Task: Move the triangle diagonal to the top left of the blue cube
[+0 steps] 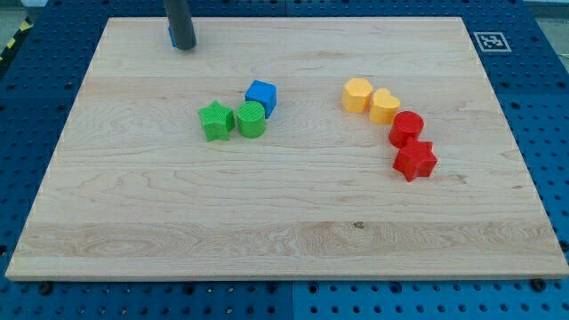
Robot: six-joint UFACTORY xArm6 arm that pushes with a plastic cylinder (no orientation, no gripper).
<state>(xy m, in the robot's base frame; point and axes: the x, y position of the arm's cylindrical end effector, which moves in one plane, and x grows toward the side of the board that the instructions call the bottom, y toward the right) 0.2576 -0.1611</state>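
Light wooden surface (133,222), left to right. Near the top-left corner, the dark rod's tip (184,47) touches a small, mostly hidden blue block (170,36), shape indiscernible. Near centre: green star block (216,120), green cylinder block (251,119), blue cube (261,96). Toward the right edge: two yellow blocks (357,95) (385,106), red cylinder block (406,128), red star block (415,161). No jaws are present.

Wooden board (293,231) on blue pegboard bench (542,107).
Light wood grain, evenly lit; perforated blue surface surrounds it; fiducial marker tag (491,41) at the view's top right; yellow-black striped tape (12,44) top left.
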